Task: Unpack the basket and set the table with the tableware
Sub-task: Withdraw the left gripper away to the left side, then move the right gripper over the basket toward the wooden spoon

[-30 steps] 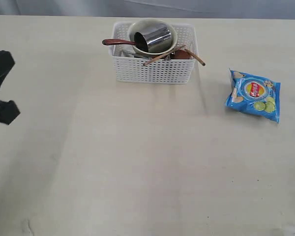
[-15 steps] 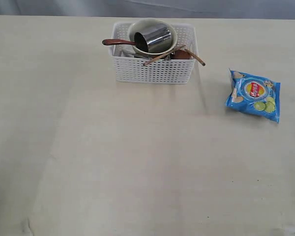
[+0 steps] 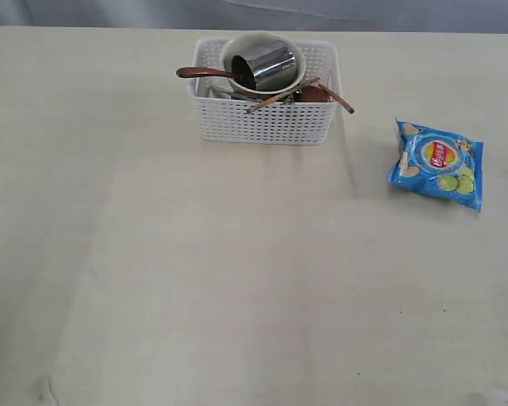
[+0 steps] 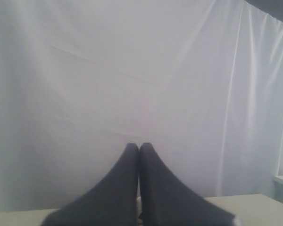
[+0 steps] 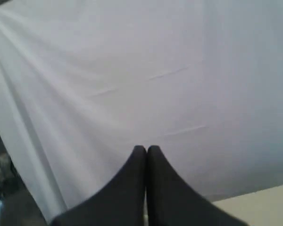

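Observation:
The white basket (image 3: 265, 123) stands at the far middle of the cream table (image 3: 237, 279). In it an off-white bowl (image 3: 237, 44) holds a steel cup (image 3: 265, 66) lying on its side. A reddish-brown spoon (image 3: 201, 73) sticks out to the left, and two wooden chopsticks (image 3: 281, 95) lie across the rim. Neither arm shows in the exterior view. My left gripper (image 4: 139, 147) is shut on nothing and faces a white curtain. My right gripper (image 5: 146, 149) is shut and empty too, facing the same curtain.
A blue chips bag (image 3: 437, 163) lies on the table to the right of the basket. A pale curtain (image 3: 254, 13) hangs behind the table's far edge.
The dark left arm that showed at the left edge of the exterior view a second ago has gone out of view. The basket and the bag have not moved.

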### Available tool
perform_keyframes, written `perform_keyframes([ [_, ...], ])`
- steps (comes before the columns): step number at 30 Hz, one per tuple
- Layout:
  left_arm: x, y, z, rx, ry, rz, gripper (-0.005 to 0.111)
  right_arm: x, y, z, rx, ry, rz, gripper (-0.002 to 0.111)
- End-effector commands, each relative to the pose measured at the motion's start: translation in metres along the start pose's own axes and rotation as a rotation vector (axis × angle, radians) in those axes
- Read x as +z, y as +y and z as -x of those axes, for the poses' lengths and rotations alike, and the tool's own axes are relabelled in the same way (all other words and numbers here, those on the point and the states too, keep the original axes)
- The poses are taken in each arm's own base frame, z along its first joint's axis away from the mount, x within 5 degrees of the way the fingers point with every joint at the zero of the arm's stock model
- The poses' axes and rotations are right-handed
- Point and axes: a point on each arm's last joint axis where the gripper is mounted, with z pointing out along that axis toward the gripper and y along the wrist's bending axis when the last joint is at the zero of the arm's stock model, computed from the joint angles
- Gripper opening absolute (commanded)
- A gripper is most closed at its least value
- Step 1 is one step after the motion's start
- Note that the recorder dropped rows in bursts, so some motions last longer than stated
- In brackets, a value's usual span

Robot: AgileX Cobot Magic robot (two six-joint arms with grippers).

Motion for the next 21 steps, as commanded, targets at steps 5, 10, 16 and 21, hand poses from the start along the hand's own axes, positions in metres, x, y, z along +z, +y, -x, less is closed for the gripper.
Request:
perform_keyframes([
  [5,-0.002,-0.001,-0.003,0.015,0.028,-0.01,0.0,0.107,0.053,0.006,-0.364,0.629,0.06,0.0],
  [10,-0.002,-0.001,-0.003,0.017,0.03,-0.01,0.0,0.166,0.104,-0.056,-0.786,1.017,0.042,0.001],
  [16,-0.002,-0.001,-0.005,0.017,0.051,-0.013,0.0,0.22,0.115,-0.101,-0.994,1.269,-0.23,0.04],
  [21,-0.002,-0.001,-0.005,0.017,0.051,-0.013,0.0,0.277,0.089,-0.082,-0.885,1.323,-0.355,0.046],
])
